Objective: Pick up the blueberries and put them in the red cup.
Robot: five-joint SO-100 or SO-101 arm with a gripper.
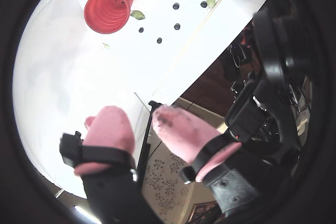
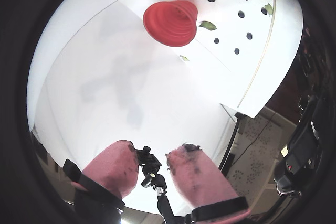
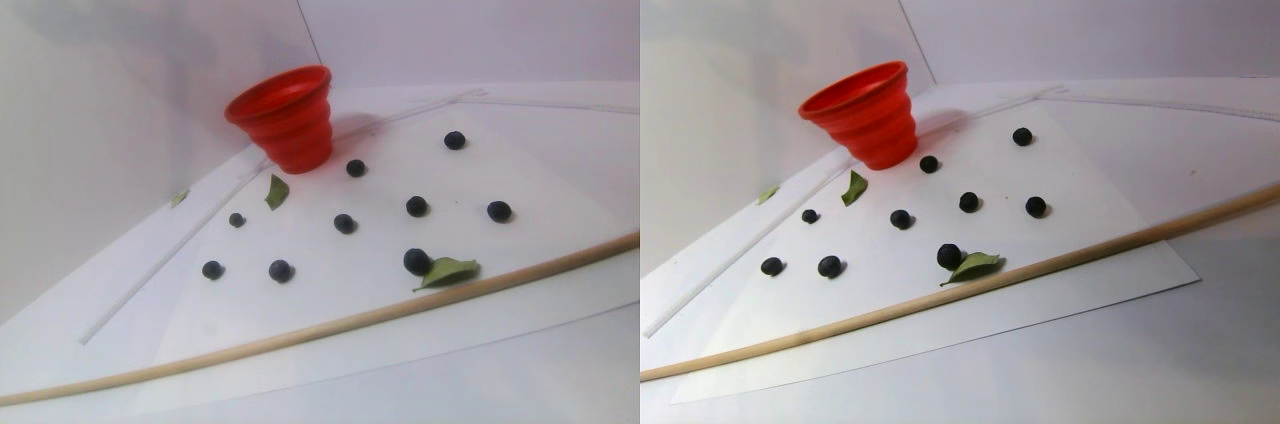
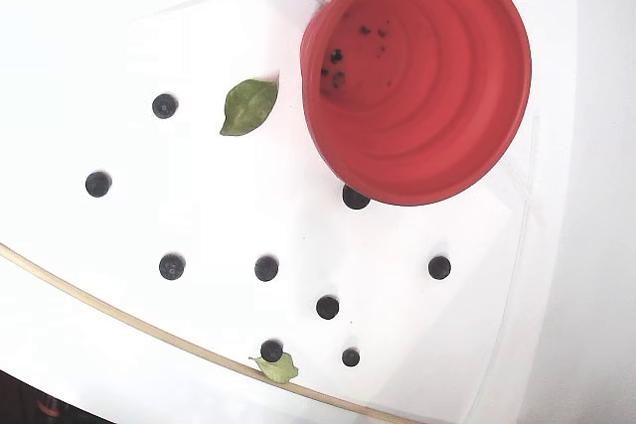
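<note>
Pincer (image 1: 144, 119) apart, wrist views only.

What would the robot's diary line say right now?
gripper: open, empty, away from berries | berries: loose on white sheet, none picked | cup: upright, only dark specks inside | leaves: lying among berries

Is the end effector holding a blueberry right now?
No. In a wrist view the end effector has its pink padded fingers spread apart with nothing between them, well short of the small dark blueberries.
</note>
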